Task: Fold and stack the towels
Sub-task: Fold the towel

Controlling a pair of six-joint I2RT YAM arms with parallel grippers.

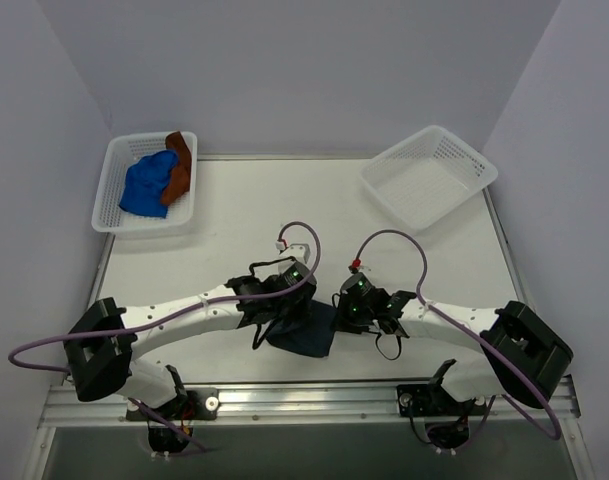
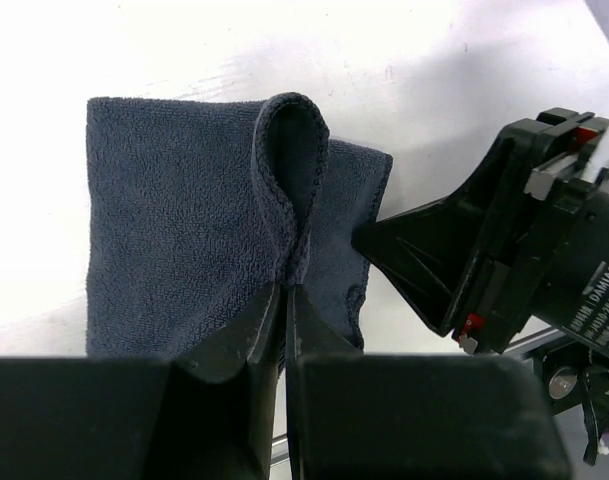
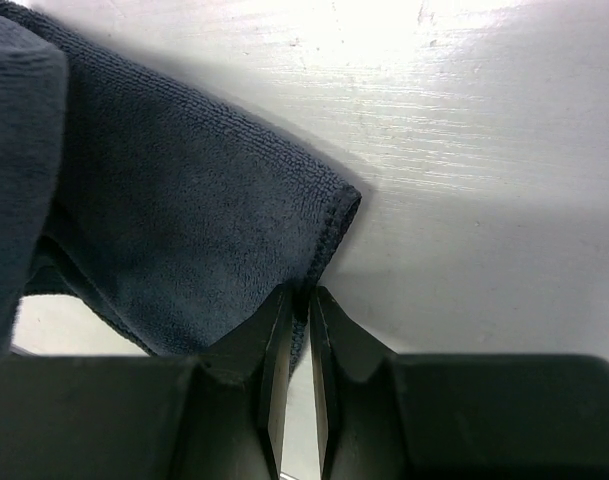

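At the near edge of the worktop (image 1: 284, 200), a dark navy terry-cloth towel (image 2: 174, 220) is lying half-folded. The left hand (image 2: 287, 292) is clamping its looped hem, the right hand (image 3: 302, 300) its corner. Both should be moving together, keeping edges matched.

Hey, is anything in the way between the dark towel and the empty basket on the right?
Yes: the right gripper and its cable are between towel and basket. The left gripper and right gripper each pinch the towel.

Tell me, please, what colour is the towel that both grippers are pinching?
The towel is dark slate blue, clearest in the left wrist view.
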